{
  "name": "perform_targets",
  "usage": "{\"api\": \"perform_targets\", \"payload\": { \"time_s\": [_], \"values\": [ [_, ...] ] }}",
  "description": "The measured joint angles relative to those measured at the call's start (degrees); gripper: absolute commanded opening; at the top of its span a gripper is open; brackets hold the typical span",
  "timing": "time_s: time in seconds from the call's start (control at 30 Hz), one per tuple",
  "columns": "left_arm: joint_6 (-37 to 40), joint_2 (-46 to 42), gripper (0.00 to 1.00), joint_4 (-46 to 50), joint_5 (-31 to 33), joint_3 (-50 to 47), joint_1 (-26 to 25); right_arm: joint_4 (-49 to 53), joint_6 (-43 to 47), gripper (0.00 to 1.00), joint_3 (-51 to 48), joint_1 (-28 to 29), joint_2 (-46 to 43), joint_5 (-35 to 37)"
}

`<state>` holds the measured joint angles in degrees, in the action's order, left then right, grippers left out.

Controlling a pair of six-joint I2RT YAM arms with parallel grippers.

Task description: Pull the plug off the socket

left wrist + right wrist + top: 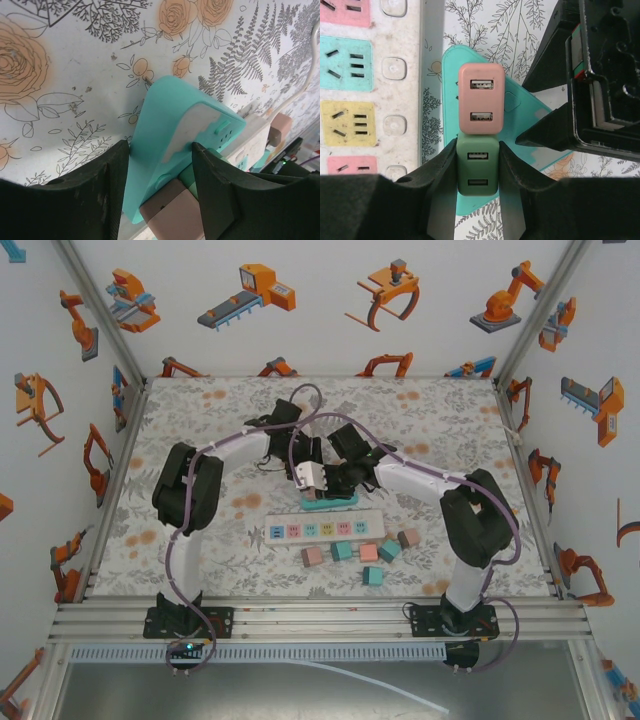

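Observation:
A teal socket block [338, 503] lies on the floral table just behind the white power strip. A pink plug [481, 100] and a green plug [477, 170] stand side by side in it. My right gripper [477, 150] is shut on the green plug, one finger on each side. My left gripper [160, 150] straddles the teal socket [165, 110], with both fingers closing in on its sides. Just below its fingertips sit the pink plug [172, 210] and the green plug [187, 175]. In the top view both grippers meet over the socket, left gripper [312, 478] and right gripper [340, 482].
The white power strip [325, 528] with coloured outlets lies just in front of the socket and along the left of the right wrist view [370, 75]. Several loose pink and teal plugs [369, 552] lie in front of it. Printed walls enclose the table.

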<state>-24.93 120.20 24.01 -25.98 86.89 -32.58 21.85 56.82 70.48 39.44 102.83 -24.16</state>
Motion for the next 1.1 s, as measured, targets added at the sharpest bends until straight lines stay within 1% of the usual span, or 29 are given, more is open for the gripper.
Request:
{"api": "perform_targets", "payload": {
  "time_s": [0.57, 1.1],
  "values": [
    [6.0, 1.9, 0.49, 6.5, 3.3, 5.7, -1.8, 2.8, -1.3, 0.19, 1.3, -0.2, -0.3, 0.2],
    [7.6, 2.2, 0.49, 7.3, 4.5, 6.6, -2.7, 2.7, -5.7, 0.16, 1.4, -1.2, -0.3, -1.4]
  ]
}}
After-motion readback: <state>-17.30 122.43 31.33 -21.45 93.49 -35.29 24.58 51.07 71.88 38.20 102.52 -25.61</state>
